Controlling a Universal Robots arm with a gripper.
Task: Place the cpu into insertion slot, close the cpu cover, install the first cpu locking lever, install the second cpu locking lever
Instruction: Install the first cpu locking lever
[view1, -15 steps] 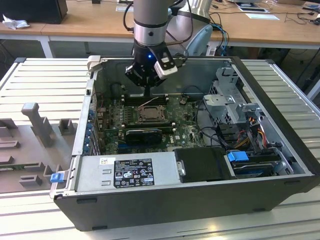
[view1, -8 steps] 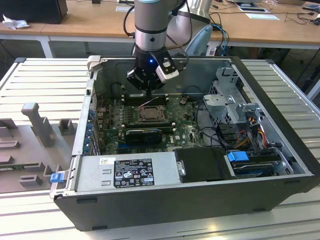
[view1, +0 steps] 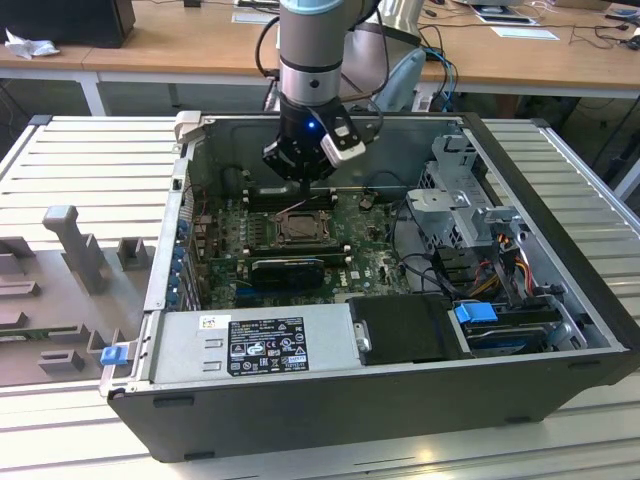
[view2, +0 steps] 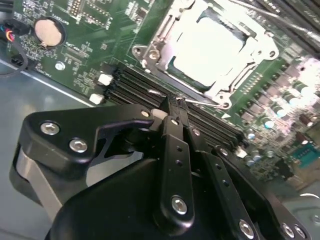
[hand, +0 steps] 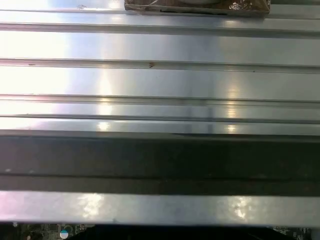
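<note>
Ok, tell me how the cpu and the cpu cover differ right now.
The cpu is a solid flat square with a pale top; the cpu cover is a thin metal frame with a square window. The cpu lies inside that window, while the cpu cover rings it and reaches further out over the socket. Both are silver-grey metal and lie flat on the green board.

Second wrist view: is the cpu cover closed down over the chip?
Yes: the cpu cover lies flat as a silver frame around the cpu, whose pale top shows through its window.
</note>
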